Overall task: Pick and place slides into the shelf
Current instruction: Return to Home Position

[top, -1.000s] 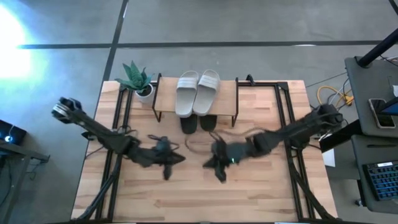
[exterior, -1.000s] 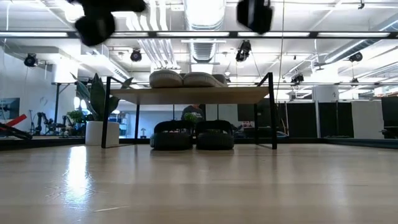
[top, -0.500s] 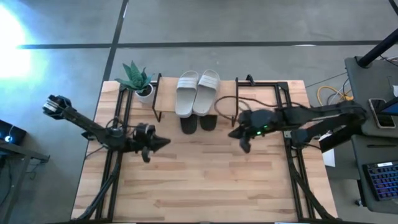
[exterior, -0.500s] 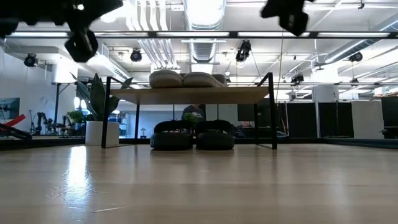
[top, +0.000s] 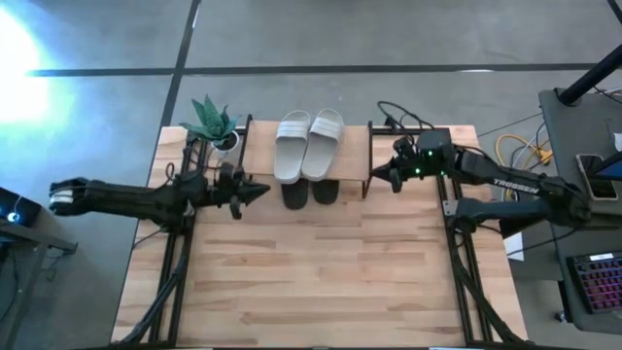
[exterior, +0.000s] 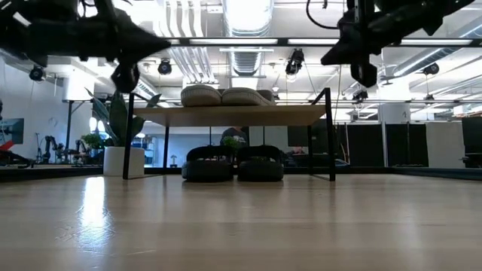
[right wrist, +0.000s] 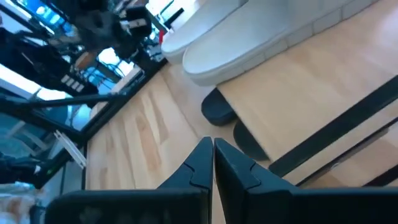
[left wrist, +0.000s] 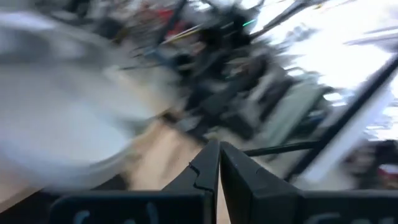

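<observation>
High view: left pincer point(top: 260, 190) and right pincer point(top: 377, 176) both pinched fully shut, nothing in either (wrist views agree, fingertips pressed together). Between the two pincers, touched by neither: shelf point(top: 258, 154) w/ pale pair point(top: 309, 144) side by side on top, black pair point(top: 311, 192) underneath on the table point(top: 321, 282), ends poking out past the plank edge. Near left pincer, on its far side: potted plant point(top: 214, 124). Handling, as a guess: moulded foam-like slides, so prob. light, a bit bendy, not fragile, matte enough not to slip; best taken by the wide strap or across the sole edge. No brand, label or writing legible on slides or shelf
</observation>
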